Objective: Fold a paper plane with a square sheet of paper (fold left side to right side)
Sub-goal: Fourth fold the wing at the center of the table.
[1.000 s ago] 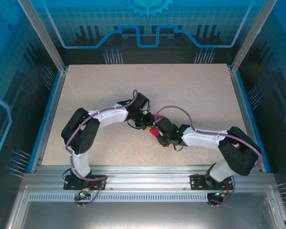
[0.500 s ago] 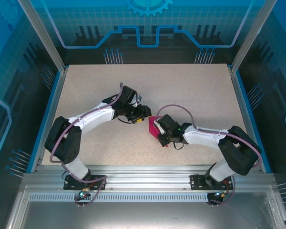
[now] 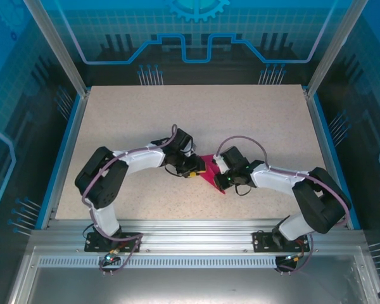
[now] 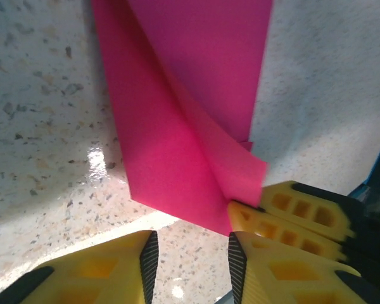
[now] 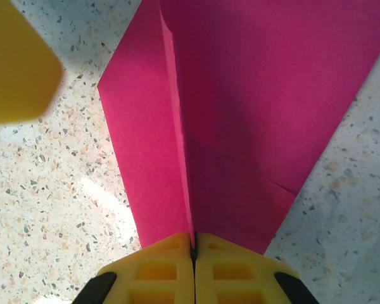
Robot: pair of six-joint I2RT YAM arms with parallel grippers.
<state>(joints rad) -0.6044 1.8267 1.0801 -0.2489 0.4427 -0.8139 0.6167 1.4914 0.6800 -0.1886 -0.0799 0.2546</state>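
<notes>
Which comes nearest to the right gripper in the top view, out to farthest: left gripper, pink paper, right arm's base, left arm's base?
1. pink paper, pinched in the right gripper itself.
2. left gripper, just across the paper, to the left.
3. right arm's base, at the table's near edge, right.
4. left arm's base, at the near edge, far left.

A speckled beige table (image 3: pixel 253 120) sits centre. Blue printed panels (image 3: pixel 196 38) rise at twelve o'clock, aluminium rails (image 3: pixel 196 231) at six.
</notes>
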